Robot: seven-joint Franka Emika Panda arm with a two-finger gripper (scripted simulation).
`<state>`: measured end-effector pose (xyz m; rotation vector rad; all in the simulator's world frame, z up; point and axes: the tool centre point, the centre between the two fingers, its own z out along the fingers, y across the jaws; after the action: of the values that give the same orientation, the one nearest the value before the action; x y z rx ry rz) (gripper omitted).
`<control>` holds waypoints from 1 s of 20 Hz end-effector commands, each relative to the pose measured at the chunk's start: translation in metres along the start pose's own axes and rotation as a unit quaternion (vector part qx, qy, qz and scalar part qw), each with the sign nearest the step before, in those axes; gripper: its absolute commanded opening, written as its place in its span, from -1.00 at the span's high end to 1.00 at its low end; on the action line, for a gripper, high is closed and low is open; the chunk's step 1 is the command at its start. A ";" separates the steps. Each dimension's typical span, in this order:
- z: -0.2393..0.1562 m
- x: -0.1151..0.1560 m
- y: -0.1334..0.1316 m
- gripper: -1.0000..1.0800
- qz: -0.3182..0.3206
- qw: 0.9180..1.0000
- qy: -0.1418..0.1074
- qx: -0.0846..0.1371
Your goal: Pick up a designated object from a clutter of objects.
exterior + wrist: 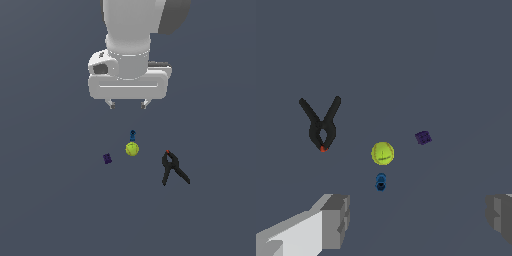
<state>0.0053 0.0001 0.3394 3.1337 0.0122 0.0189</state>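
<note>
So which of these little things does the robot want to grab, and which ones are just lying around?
For the job:
- black clamp with the red tip, the thing to pick up
- gripper, fingers open, above the floor, holding nothing

Just lying about:
- yellow-green ball
- small blue piece beside the ball
- small purple block

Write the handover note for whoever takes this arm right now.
Claw: open, empty, hanging above the floor.
Black clamp: lying flat, red tip toward the arm, at the exterior view's right of the other items, touching none.
Yellow-green ball: next to the blue piece; purple block apart at the exterior view's left.
Done: nothing grasped.
Left: move over the clamp, descend, grip, lift.
</note>
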 end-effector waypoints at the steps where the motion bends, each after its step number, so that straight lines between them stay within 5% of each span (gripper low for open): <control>1: 0.000 0.000 0.000 -0.92 0.000 1.000 0.000 0.000; 20: 0.003 0.009 0.002 -0.92 -0.014 1.000 0.005 -0.007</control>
<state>0.0114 -0.0054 0.3408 3.1202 0.0532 0.0375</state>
